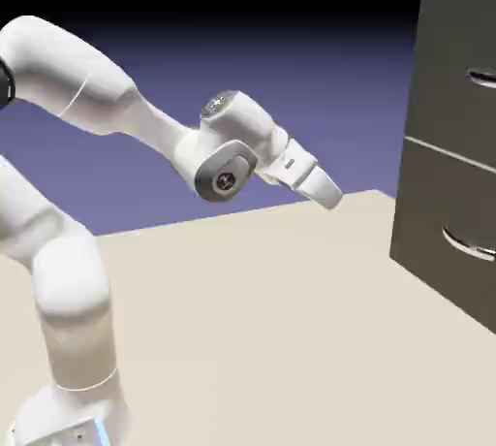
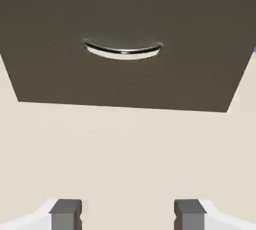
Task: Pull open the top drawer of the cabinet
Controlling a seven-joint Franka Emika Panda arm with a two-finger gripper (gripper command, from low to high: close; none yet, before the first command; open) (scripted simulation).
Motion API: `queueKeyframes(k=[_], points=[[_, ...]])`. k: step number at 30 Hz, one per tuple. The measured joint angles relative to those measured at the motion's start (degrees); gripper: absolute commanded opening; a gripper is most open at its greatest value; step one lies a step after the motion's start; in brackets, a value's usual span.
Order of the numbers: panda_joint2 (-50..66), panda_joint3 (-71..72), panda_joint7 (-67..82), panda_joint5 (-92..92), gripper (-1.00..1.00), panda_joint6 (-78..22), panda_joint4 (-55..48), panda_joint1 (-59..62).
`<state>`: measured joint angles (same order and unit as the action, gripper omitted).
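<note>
Gripper: fingers spread wide, nothing between them, touching nothing. In the hand view both grey fingertips sit at the bottom edge with bare table between and beyond. Hand tilted down toward the table, hanging in air well apart from the cabinet.

Cabinet stands at the exterior view's right, on the table. Top drawer shut, flush with the front; its silver handle partly cut by the frame edge. Lower drawer also shut, handle curved. Hand view shows one dark front with one handle; which drawer, cannot tell. Contents not visible.
</note>
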<state>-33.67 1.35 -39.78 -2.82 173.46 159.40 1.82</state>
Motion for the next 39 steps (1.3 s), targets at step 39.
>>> queueKeyframes(k=[39], points=[[-32.82,43.58,86.7,-91.15,0.0,-17.83,-51.67,80.98]])
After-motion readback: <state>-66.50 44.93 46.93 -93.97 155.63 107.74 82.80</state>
